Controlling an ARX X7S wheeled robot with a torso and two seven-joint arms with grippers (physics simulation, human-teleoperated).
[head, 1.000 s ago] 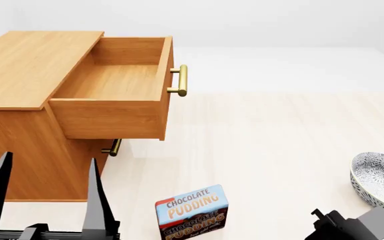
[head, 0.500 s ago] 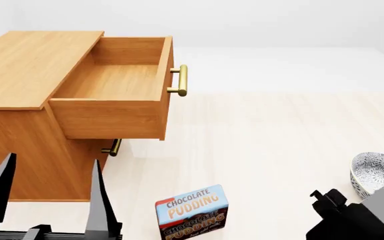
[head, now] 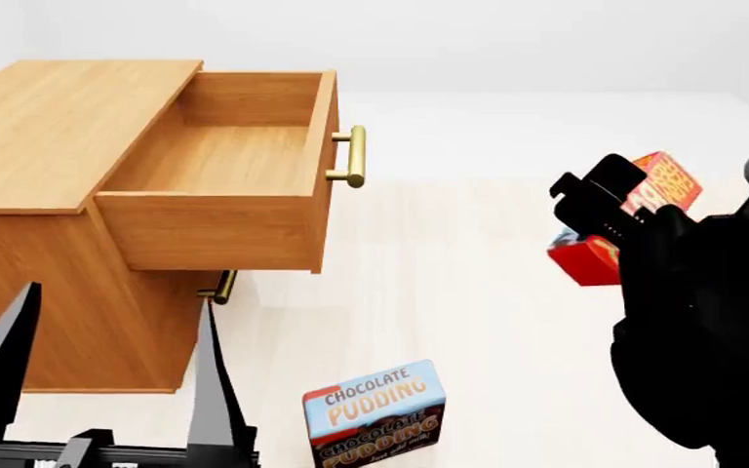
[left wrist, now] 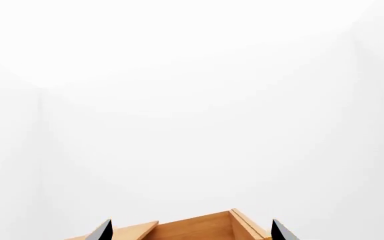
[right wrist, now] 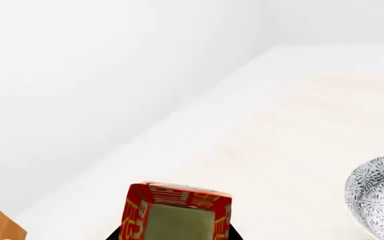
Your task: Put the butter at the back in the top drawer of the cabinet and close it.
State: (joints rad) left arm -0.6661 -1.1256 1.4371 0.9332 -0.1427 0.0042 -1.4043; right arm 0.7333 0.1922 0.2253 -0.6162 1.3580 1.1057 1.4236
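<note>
right gripper has risen off the floor, jaws clamped on the butter | left gripper jaws open, idle | top drawer open, ready for placing

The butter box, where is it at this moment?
In the head view the butter box is at the right, held above the floor in the right gripper, well to the right of the open top drawer.

The cabinet and its top drawer look like smooth, matt light-brown wood — fine grain shows. The drawer's handle is polished brass-coloured metal. Right of the cabinet, the butter looks like printed card; the right gripper is matt black. The bowl looks glazed — patterned.
</note>
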